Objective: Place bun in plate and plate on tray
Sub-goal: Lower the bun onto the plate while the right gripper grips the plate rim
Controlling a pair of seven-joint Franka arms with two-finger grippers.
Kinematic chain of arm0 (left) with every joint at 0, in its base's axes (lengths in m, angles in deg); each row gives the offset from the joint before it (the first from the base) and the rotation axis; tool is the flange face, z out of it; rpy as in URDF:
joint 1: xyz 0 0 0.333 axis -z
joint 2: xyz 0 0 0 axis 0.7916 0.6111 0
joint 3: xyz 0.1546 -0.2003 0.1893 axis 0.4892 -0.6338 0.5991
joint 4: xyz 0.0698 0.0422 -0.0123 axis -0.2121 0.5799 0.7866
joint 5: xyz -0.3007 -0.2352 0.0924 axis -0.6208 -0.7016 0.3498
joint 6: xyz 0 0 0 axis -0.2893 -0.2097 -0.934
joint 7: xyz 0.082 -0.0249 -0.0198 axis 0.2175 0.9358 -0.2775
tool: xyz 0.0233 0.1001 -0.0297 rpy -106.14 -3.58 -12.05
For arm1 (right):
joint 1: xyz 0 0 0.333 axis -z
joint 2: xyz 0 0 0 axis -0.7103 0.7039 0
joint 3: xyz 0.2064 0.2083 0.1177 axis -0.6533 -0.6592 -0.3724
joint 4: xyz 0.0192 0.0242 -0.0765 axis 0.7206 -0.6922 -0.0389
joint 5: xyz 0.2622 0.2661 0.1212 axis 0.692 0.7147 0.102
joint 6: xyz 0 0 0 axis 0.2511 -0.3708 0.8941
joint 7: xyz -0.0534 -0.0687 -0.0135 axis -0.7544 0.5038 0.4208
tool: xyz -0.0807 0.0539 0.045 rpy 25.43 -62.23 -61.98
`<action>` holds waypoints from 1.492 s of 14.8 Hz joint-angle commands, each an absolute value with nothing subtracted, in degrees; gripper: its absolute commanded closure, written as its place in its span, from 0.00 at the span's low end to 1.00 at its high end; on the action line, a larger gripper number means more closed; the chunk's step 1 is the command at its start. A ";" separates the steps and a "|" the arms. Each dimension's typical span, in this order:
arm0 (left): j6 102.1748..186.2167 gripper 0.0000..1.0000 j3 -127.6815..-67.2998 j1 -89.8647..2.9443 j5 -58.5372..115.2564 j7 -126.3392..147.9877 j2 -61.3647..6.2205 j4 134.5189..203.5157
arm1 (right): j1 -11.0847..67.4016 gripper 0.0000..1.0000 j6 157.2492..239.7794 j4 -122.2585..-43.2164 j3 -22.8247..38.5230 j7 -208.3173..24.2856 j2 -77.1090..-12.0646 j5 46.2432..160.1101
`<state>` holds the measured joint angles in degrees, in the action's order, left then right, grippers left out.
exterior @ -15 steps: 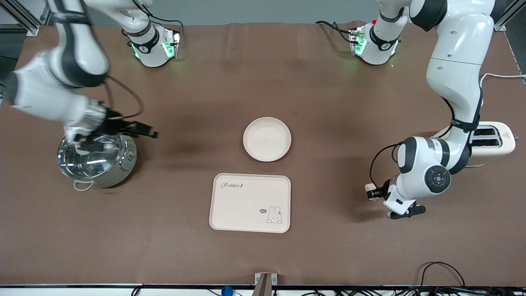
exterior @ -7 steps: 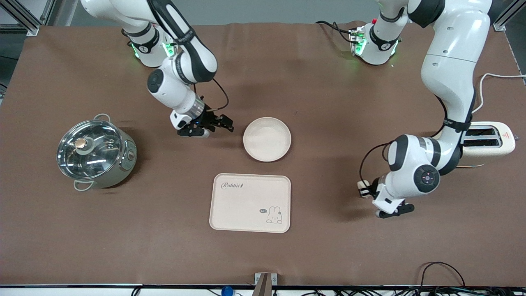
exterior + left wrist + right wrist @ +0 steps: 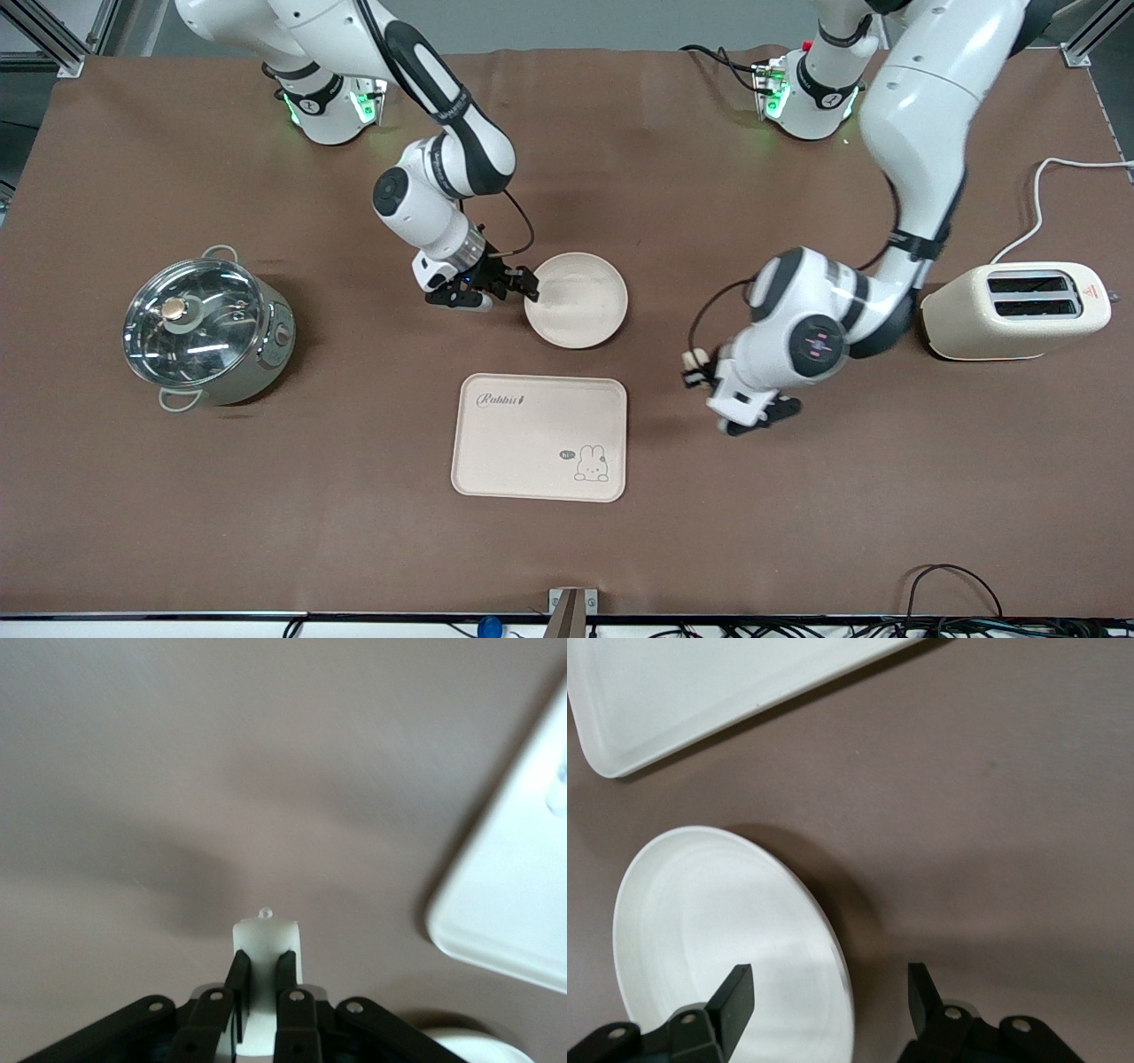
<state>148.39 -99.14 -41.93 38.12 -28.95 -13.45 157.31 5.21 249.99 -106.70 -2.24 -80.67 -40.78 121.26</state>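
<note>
The round cream plate (image 3: 580, 306) lies mid-table. The rabbit-print tray (image 3: 539, 436) lies nearer the front camera than the plate. My right gripper (image 3: 524, 285) is open at the plate's rim on the right arm's side. In the right wrist view (image 3: 830, 979) the rim of the plate (image 3: 718, 912) runs between its spread fingers, with the tray (image 3: 700, 691) farther off. My left gripper (image 3: 697, 368) is shut on the small pale bun (image 3: 694, 358), over bare table beside the tray toward the left arm's end. The left wrist view shows the left gripper (image 3: 260, 957) pinching the bun (image 3: 264, 937), with a corner of the tray (image 3: 505, 904) close by.
A steel pot with a glass lid (image 3: 205, 328) stands toward the right arm's end. A cream toaster (image 3: 1019, 310) with a white cable stands toward the left arm's end. The table is covered by a brown cloth.
My right arm swung from the pot over to the plate's rim. My left arm carried the bun from near the toaster toward the tray.
</note>
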 commanded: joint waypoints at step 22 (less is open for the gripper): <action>146.93 0.00 -96.92 -28.07 41.29 -51.02 -16.26 155.27 | 5.43 0.99 250.24 -104.13 -1.12 -84.17 -42.30 122.14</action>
<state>150.54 -97.80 -26.60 38.84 -50.38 -11.85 155.75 4.09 251.76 -103.35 -1.16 -83.30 -39.52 121.25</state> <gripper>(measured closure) 0.000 0.943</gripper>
